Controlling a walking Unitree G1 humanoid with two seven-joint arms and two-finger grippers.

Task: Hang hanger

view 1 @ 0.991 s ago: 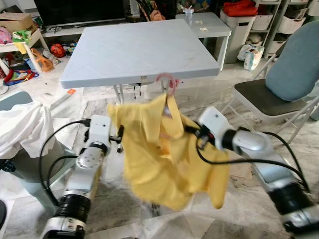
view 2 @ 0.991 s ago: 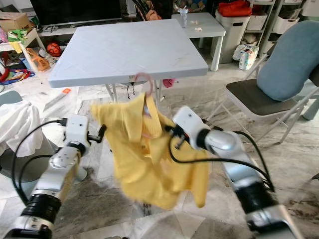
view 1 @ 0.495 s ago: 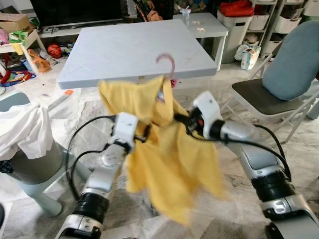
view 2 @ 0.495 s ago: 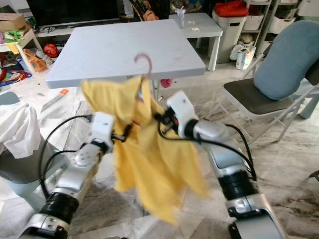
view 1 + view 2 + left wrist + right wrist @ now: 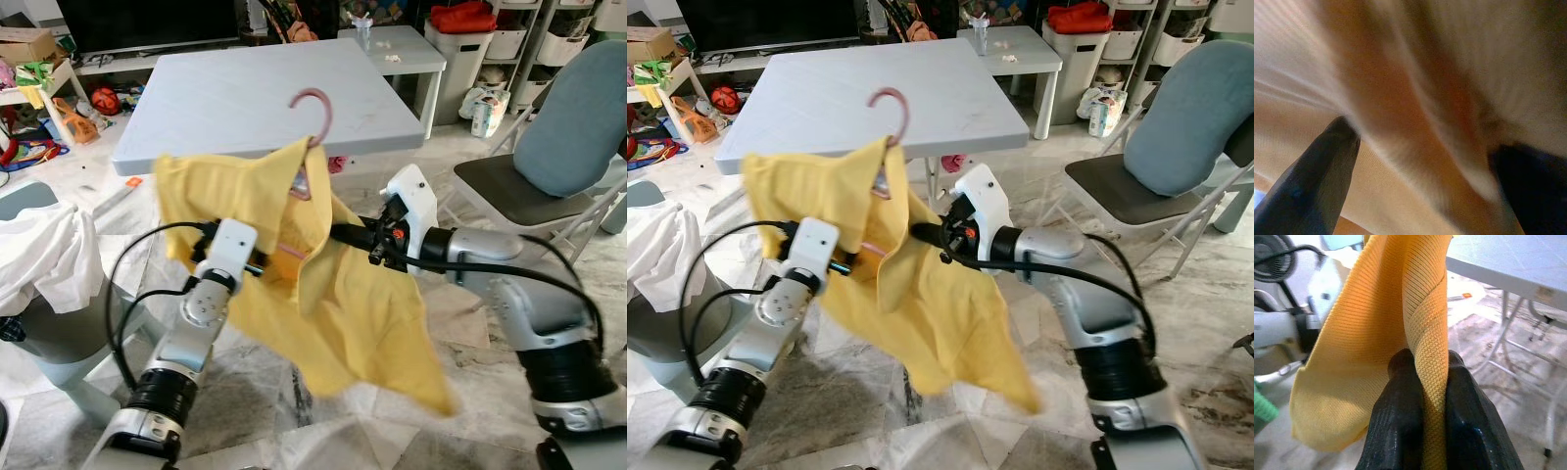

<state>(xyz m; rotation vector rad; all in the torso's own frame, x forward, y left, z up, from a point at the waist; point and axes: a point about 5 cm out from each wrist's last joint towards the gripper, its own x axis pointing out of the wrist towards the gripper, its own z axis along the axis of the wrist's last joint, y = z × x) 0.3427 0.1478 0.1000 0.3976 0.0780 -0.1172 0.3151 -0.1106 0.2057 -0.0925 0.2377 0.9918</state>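
Hanger [image 5: 312, 110], pink and hooked at the top, rises near the centre of the head view from the collar of a yellow shirt [image 5: 323, 294] held in the air between two silver arms. Right gripper [image 5: 1425, 396] is clamped on a fold of the shirt's fabric, its two black fingers [image 5: 1400, 426] pressed against either side of the cloth. Left gripper [image 5: 1420, 161] is buried in the yellow fabric, fingers apart with cloth bunched between them; whether it grips cannot be told. Both arms reach forward and inward at mid frame, the shirt draping down toward the lower right. Behind stands a grey table [image 5: 225, 98] on a marble floor [image 5: 460, 323], with a blue-cushioned chair [image 5: 568, 127] at the right edge and a white cloth [image 5: 39, 255] at the left.
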